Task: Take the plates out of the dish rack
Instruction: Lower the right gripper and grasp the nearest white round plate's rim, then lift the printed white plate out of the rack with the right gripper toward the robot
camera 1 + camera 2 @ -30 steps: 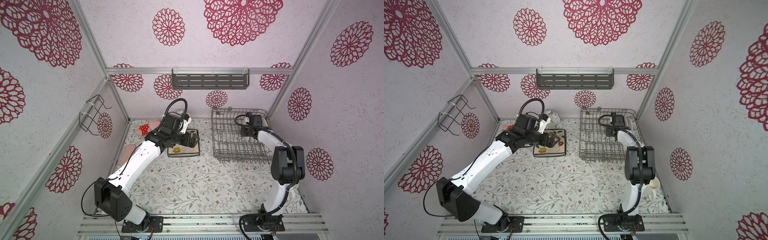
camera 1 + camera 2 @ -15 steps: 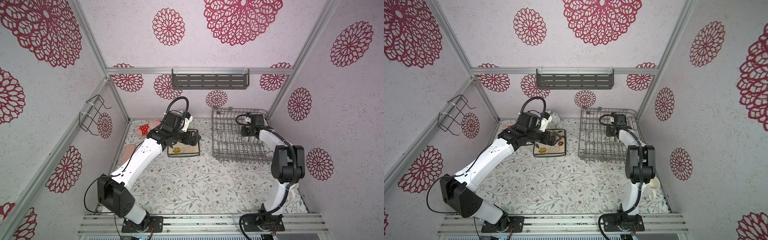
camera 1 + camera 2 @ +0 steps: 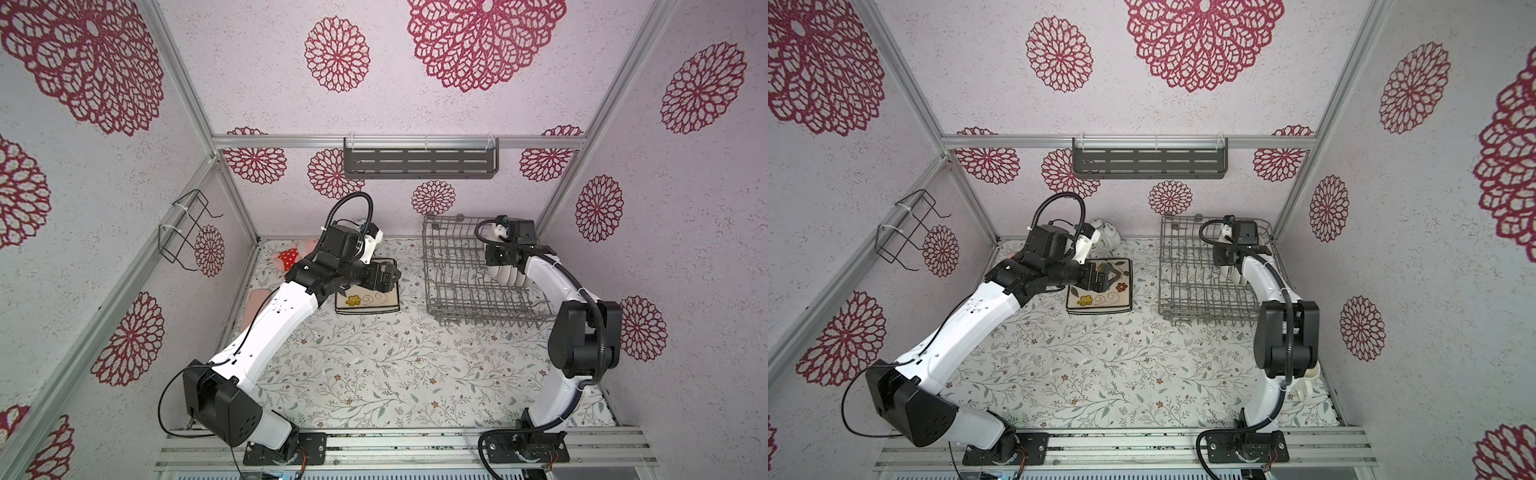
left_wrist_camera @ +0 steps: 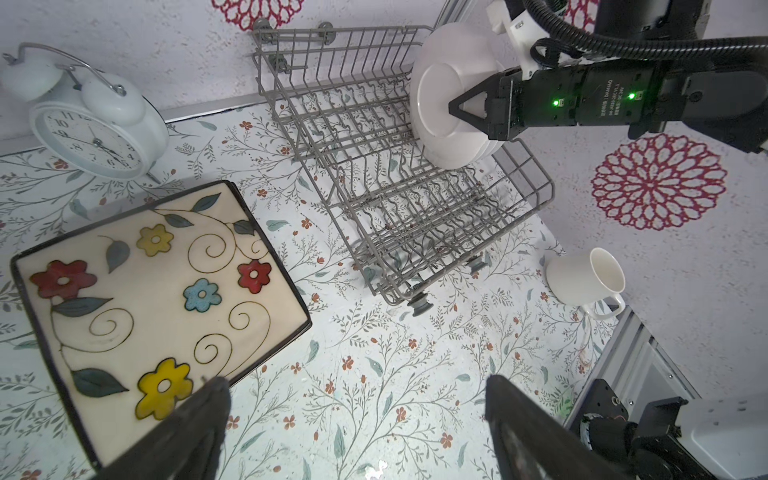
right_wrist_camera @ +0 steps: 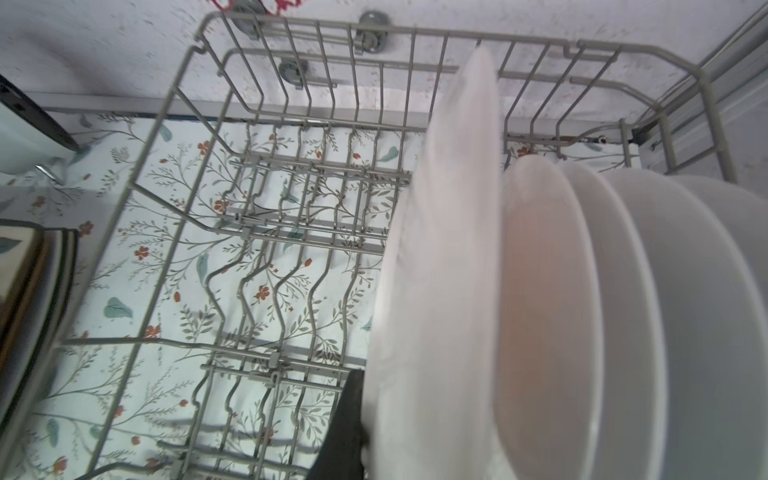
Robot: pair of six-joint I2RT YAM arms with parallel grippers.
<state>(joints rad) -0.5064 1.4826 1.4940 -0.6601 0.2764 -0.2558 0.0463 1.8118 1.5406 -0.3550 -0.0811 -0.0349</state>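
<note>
Right gripper (image 4: pixel 456 109) is found clamped on the edge of a round white plate (image 4: pixel 436 83) — the endmost of a row (image 3: pixel 505 272) stood upright at the right side of the rack (image 3: pixel 457 291). In the right wrist view the gripped plate is seen standing higher than its neighbours (image 5: pixel 623 311). Left gripper (image 4: pixel 357 432) is observed empty, jaws wide apart, above a flowered plate (image 4: pixel 158 299) — laid flat on the table (image 3: pixel 374 374), left of the rack.

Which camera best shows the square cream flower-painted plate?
The left wrist view: the plate shows nearly whole, flowers sharp. In both top views the left gripper covers part; the right wrist view catches only a blurred edge.
</note>
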